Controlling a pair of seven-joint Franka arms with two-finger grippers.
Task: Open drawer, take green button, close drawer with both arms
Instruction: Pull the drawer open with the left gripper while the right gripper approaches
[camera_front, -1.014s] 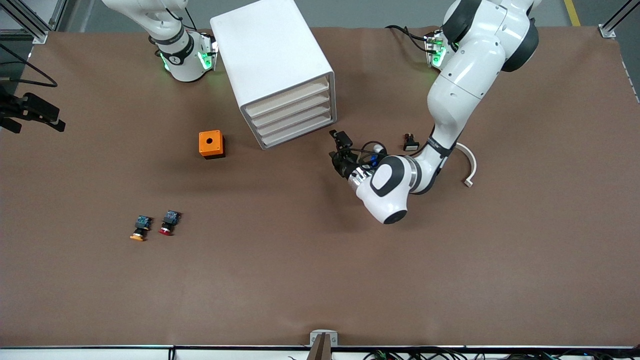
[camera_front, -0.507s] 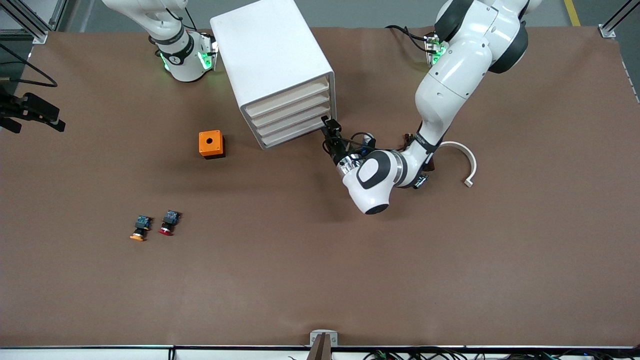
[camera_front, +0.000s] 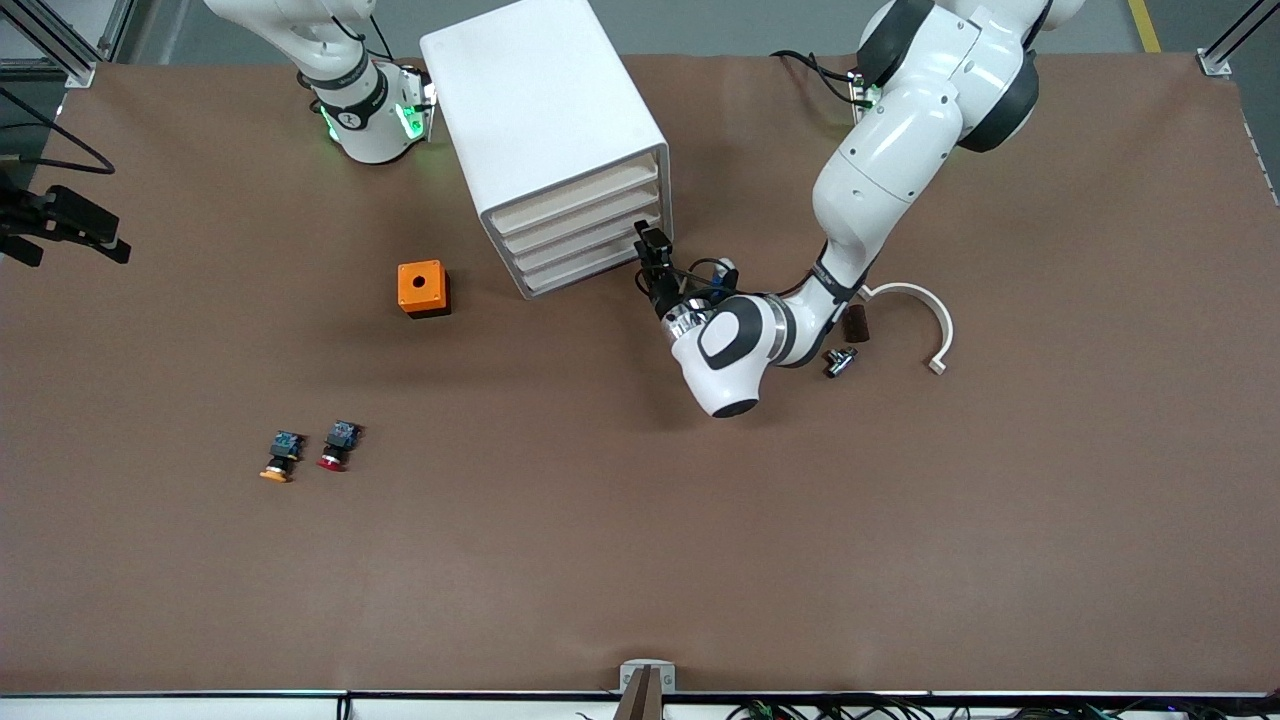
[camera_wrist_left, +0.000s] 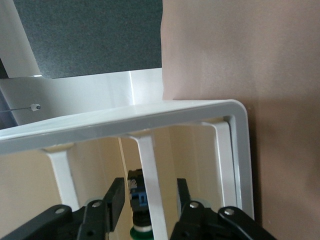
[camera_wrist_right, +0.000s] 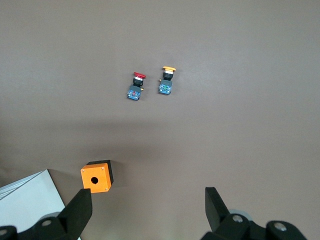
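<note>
Left gripper (camera_wrist_left: 147, 200): half-closed, fingers either side of a white drawer-cabinet (camera_front: 560, 150) front rail, apparently to take the green button.
Green button (camera_wrist_left: 138, 220): visible between the fingers, seemingly inside the cabinet.
Right gripper (camera_wrist_right: 147, 210): waits wide open high above the table.

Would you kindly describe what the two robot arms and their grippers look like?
Both arms are glossy white with rounded shells and black joint rings. The left arm carries black cables at its wrist, and its left gripper is black with two fingers. The right arm shows green lights at its base; the right gripper has black fingers too.
</note>
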